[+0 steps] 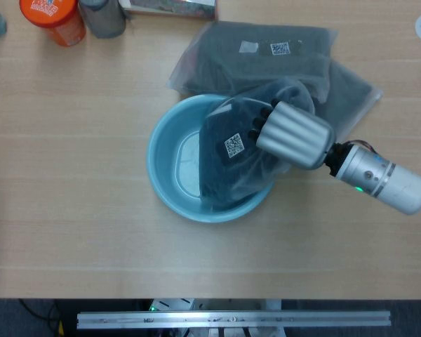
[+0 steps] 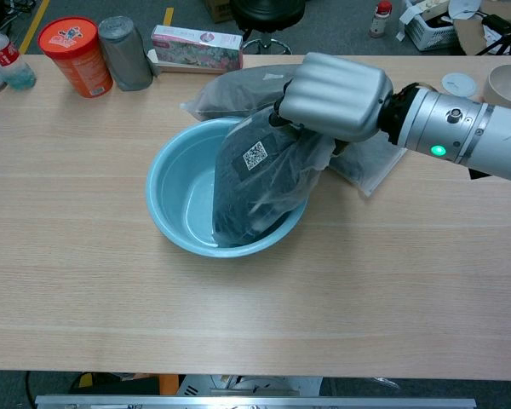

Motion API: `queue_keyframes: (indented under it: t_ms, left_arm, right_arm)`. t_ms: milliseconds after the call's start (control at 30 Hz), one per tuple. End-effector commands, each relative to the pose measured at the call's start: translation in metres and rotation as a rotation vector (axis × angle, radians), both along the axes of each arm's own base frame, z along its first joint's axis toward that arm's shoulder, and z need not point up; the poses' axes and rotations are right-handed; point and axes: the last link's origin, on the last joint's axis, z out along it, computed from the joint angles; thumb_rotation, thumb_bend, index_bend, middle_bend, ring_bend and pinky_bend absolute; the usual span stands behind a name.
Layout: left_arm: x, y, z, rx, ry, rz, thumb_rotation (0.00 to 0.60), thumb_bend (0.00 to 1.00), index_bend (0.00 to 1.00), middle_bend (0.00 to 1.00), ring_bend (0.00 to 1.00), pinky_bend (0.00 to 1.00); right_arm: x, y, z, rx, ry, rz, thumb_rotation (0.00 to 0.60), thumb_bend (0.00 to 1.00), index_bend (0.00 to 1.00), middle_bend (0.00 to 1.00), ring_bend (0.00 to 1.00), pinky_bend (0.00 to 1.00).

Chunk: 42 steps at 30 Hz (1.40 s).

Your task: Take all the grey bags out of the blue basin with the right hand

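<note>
A light blue basin [image 1: 161,168] [image 2: 166,213] stands mid-table. One grey bag [image 1: 228,165] [image 2: 255,183] in clear plastic with a QR label leans in it, its upper end over the right rim. My right hand [image 1: 291,135] [image 2: 332,94] lies on that upper end with fingers curled down into the gathered plastic, gripping it; the fingertips are hidden under the hand's back. Two more grey bags [image 1: 259,49] [image 2: 238,89] lie flat on the table behind and to the right of the basin. The left hand shows in neither view.
Along the far edge stand an orange canister [image 1: 52,17] [image 2: 75,55], a grey can [image 1: 102,17] [image 2: 125,53], a flat box [image 2: 196,47] and a bottle [image 2: 4,60]. A white bowl [image 2: 507,85] and a small lid [image 2: 458,83] sit far right.
</note>
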Motion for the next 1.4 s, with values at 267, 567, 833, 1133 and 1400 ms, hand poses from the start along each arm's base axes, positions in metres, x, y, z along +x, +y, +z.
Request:
queue_keyframes:
  t_ms: [267,567,833,1133,1400]
  left_arm:
    - [0.005,0.003,-0.001,-0.006,0.002,-0.019,0.600,0.23,0.30,0.28,0.24,0.24]
    - [0.014,0.008,-0.005,-0.020,0.004,-0.044,0.600,0.23,0.30,0.28,0.24,0.24]
    - [0.013,0.007,-0.003,-0.016,0.012,-0.034,0.600,0.23,0.30,0.28,0.24,0.24]
    - [0.019,0.010,-0.006,-0.024,0.012,-0.054,0.600,0.23,0.30,0.28,0.24,0.24]
    - [0.023,0.011,-0.011,-0.036,0.012,-0.067,0.600,0.23,0.30,0.28,0.24,0.24]
  right_arm:
    - [0.018,0.003,0.074,-0.091,-0.415,0.145,0.600,0.23,0.90,0.76,0.75,0.86]
    - [0.002,-0.010,0.121,-0.255,-0.490,0.107,0.600,0.23,0.90,0.76,0.75,0.86]
    - [-0.020,-0.015,0.145,-0.311,-0.530,0.046,0.600,0.23,0.90,0.76,0.75,0.86]
    - [-0.046,0.007,0.177,-0.282,-0.538,0.006,0.600,0.23,0.90,0.76,0.75,0.86]
    - [-0.063,0.034,0.192,-0.229,-0.415,-0.074,0.600,0.23,0.90,0.76,0.75,0.86]
